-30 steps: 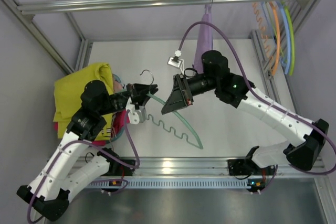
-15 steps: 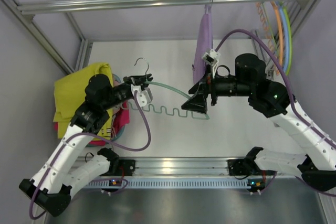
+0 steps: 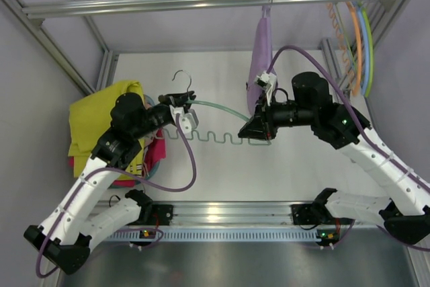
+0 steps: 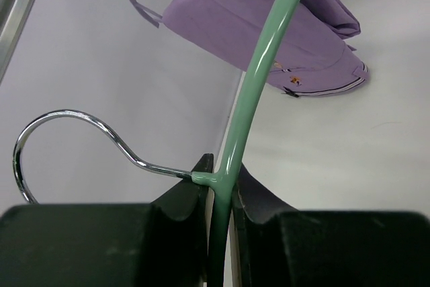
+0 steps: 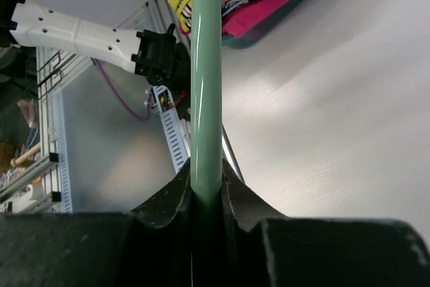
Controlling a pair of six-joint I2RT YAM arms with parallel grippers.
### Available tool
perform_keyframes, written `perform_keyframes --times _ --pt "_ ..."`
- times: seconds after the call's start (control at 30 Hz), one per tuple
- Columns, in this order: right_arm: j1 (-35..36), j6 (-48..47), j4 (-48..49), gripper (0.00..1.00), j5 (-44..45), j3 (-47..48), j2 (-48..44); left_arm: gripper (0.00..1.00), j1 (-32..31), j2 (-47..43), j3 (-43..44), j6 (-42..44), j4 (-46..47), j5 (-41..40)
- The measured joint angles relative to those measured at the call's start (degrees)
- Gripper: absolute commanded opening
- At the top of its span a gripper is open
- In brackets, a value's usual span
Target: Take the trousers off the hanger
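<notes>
Raised and swung since a second ago: green hanger (image 3: 222,128), then slanting down toward the near edge, now held almost level across mid-bench. Shifted too, the right tool (image 3: 261,132), from the hanger's middle out to its right end. Clamped narrow there on the green bar, as seen from the right wrist. Pinched likewise by the left tool (image 3: 176,108), narrow, at the neck just below the wire hook (image 3: 180,84).

Hard to make out from above: both sets of fingertips, masked by the tools' own bodies. Cut off by the left arm (image 3: 101,166), the near side of the yellow trousers (image 3: 94,122), lying on a pile at the bench's left edge, over a magenta cloth (image 5: 275,5) only partly showing. Hanging from the rail (image 3: 168,3), the lilac trousers (image 3: 261,48); too small to make out what carries them up there. Cannot tell whether touching the right tool just in front.

Bare bench (image 3: 222,176) between hanger and near edge. Frame posts (image 3: 101,65) close at both sides. Spare hangers (image 3: 359,38) bunched at the far right corner, well apart.
</notes>
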Motion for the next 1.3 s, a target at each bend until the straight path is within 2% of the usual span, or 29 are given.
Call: perform_keyframes --times 0.07,0.17,0.2,0.3,0.63,0.67,0.73,0.77,0.8,1.0,1.13,1.3 --pt "-1.2 0.0 -0.1 0.00 -2.1 0.2 0.0 0.06 -0.1 -0.2 0.0 0.0 0.2 0.3" --pt "-4.3 1.0 -0.1 0.00 -6.7 0.4 0.3 0.36 -0.2 -0.3 0.0 -0.6 0.3 1.3" --pt "-6.0 1.7 -0.2 0.00 -7.7 0.4 0.3 0.50 -0.2 -0.5 0.1 -1.4 0.3 2.1" --pt "-10.1 3.4 -0.2 0.00 -8.1 0.5 0.2 0.66 -0.3 -1.3 1.1 -4.4 0.5 3.6" --pt "-16.4 4.9 -0.5 0.00 -7.9 1.0 -5.1 0.86 -0.3 -5.7 3.7 -14.7 2.6 4.0" --pt "-16.7 4.8 -0.7 0.00 -8.0 1.3 -5.5 0.91 -0.3 -6.2 3.7 -15.8 2.7 3.5" --pt "-18.0 3.2 -2.1 0.00 -7.8 3.4 -7.1 0.92 -0.3 -6.9 4.2 -18.7 2.7 2.3" --pt "-18.4 2.3 -3.1 0.00 -7.6 5.0 -7.8 0.97 -0.3 -7.1 4.7 -20.2 2.6 1.5" --pt "-18.7 1.4 -4.0 0.00 -7.5 6.5 -8.5 0.98 -0.3 -7.2 5.3 -21.5 2.7 0.7" --pt "-22.6 -4.9 -9.1 0.00 -4.0 13.2 -17.3 0.98 -0.3 -6.6 11.5 -30.6 2.5 -5.3" --pt "-27.9 -7.8 -13.2 0.00 1.3 15.0 -25.9 0.98 -0.3 -5.9 15.2 -34.0 2.5 -8.8" --pt "-35.5 -10.1 -18.6 0.00 8.7 18.1 -33.8 0.98 -0.3 -4.7 15.6 -36.3 2.3 -12.0"
